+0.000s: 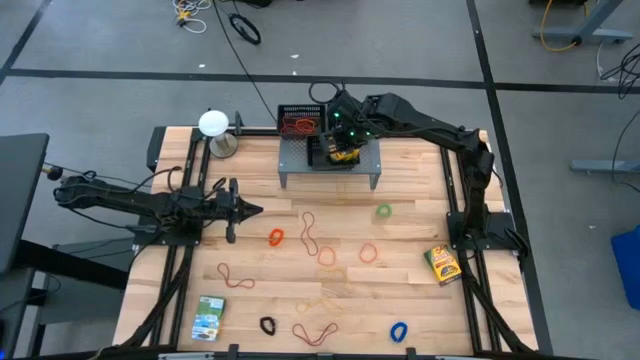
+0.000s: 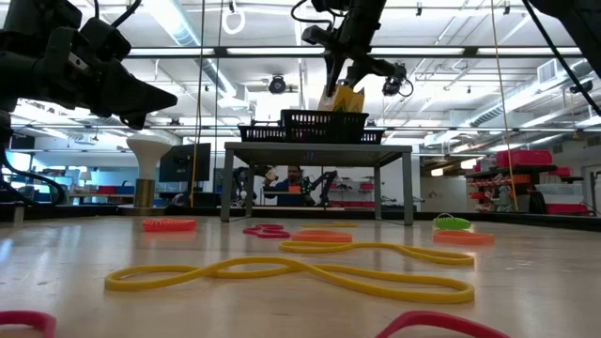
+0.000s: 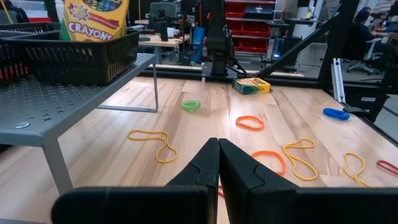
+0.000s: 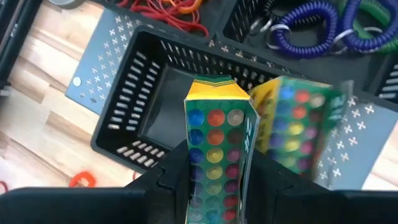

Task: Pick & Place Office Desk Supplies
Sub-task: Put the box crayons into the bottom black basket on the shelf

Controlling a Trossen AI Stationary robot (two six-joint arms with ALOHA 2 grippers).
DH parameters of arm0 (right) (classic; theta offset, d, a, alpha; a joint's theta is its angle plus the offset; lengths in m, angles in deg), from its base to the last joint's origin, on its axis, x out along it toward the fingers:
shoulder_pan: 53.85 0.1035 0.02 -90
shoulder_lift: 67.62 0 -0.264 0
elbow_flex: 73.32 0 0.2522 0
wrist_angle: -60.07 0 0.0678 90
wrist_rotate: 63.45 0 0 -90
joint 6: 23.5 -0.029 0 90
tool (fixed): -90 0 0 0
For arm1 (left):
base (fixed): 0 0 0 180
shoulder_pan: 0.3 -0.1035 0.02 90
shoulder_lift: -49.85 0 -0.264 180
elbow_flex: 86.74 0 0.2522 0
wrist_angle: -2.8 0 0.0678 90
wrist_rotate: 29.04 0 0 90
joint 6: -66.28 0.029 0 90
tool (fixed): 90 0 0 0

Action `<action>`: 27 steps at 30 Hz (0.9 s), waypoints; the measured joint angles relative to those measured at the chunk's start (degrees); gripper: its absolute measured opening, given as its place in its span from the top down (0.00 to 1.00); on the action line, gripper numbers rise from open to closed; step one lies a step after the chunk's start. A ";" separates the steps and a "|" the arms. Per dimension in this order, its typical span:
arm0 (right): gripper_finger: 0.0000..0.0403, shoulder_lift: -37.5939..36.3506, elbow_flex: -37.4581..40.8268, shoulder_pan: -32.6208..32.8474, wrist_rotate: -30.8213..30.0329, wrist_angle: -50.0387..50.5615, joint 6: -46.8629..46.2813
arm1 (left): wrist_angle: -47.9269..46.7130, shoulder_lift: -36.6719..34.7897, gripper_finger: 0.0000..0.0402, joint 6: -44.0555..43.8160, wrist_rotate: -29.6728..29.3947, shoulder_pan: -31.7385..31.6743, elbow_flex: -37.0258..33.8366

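Note:
My right gripper (image 4: 217, 177) hangs over the grey perforated shelf (image 1: 365, 172) at the table's far side, shut on a yellow-green crayon box (image 4: 216, 124). The box is above a black mesh tray (image 4: 146, 93). A second such box (image 4: 292, 130) stands in that tray. Neighbouring trays hold red rubber bands (image 4: 168, 9) and coiled cords (image 4: 311, 31). My left gripper (image 1: 247, 210) is shut and holds nothing, level above the table's left part. Loose rubber bands (image 1: 312, 235) lie on the table. My right gripper pinches the crayon box by its two broad faces (image 4: 193, 171) between the two fingers, near the box's upper end. The fingers slant down from above. The box hangs nearly upright with its lower end (image 2: 343, 101) at the tray's rim; whether it touches the tray's floor, I cannot tell.
A white ball on a stand (image 1: 213, 125) is at the shelf's left. Another crayon box (image 1: 441, 263) lies near the right edge and a green-white box (image 1: 209, 317) near the front left. Orange (image 1: 275, 237), green (image 1: 384, 211), blue (image 1: 399, 330) and black (image 1: 267, 325) loops lie scattered.

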 joint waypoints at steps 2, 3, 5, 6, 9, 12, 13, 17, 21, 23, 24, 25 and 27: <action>0.72 0.02 0.00 0.00 0.03 -0.15 -0.03 | -0.01 0.00 0.97 -0.26 0.18 0.00 0.00; 0.72 0.02 0.00 0.00 0.05 -0.21 -0.02 | -0.01 0.00 0.97 -0.26 0.18 0.00 0.00; 0.72 0.08 0.00 0.00 0.05 -0.15 -0.02 | 0.01 0.00 0.97 -0.26 0.16 0.00 0.00; 0.72 0.08 0.00 0.00 0.04 -0.29 -0.02 | -0.01 0.00 0.97 -0.26 0.18 0.00 0.00; 0.72 0.08 0.00 0.00 0.03 -1.26 0.00 | -0.01 0.00 0.97 -0.25 0.18 0.00 0.00; 0.70 0.08 0.00 0.00 0.04 -2.01 0.24 | -0.01 0.00 0.97 -0.24 0.18 0.00 -0.01; 0.69 0.08 0.00 0.00 0.03 -2.06 0.32 | -0.01 0.00 0.97 -0.24 0.18 0.00 -0.02; 0.64 0.25 0.00 0.04 -0.49 -2.17 0.44 | -0.01 0.00 0.97 -0.22 0.18 0.00 -0.02; 0.61 0.36 0.00 0.04 -0.52 -2.28 0.47 | -0.30 0.00 0.97 -0.27 0.18 0.00 -0.02; 0.60 0.36 0.00 0.04 -0.86 -2.60 0.48 | -0.95 0.00 0.97 -0.30 0.25 0.00 -0.02; 0.60 0.36 0.00 0.04 -1.23 -2.62 0.48 | -1.11 0.00 0.97 -0.33 0.58 0.00 -0.02; 0.60 0.36 0.00 0.04 -1.67 -2.66 0.50 | -1.13 0.00 0.97 -0.33 1.10 0.00 -0.02; 0.60 0.36 0.00 0.04 -2.14 -2.96 1.15 | -1.31 0.00 0.97 -0.34 2.30 0.00 -0.02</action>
